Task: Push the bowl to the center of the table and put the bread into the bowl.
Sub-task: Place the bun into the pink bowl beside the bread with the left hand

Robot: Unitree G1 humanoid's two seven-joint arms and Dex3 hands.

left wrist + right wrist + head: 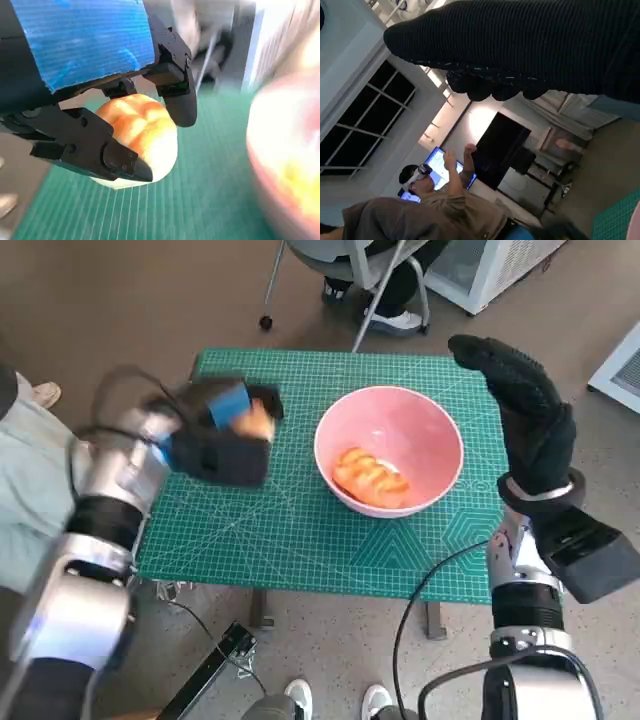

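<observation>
At the near edge of the head view the two pale forearms rise from below, with a black cable (420, 590) looping past the right one and the toes of white shoes (330, 702) on the floor between them. The green cutting mat (290, 540) covers the table. On it, a little right of the middle, sits the pink bowl (389, 447), upright, with one orange-brown piece of bread already inside (372, 480), lying against its near wall.

Left of the bowl and apart from it, the left hand (222, 435) hangs over the mat, blurred. It grips a second bread roll (140, 135): in the left wrist view the black fingers (175, 85) close over the roll's golden top and side, while the pale underside shows beneath them. The roll is clear of the mat.

The right hand (522, 405) stands at the bowl's right side, over the mat's right edge, its gloved fingers stretched upward and close together, holding nothing and not touching the bowl.

Beyond the table's far edge stand chair legs (375, 300) and a seated person's shoes. The right wrist view shows a person (430, 200) in a headset with raised arms.
</observation>
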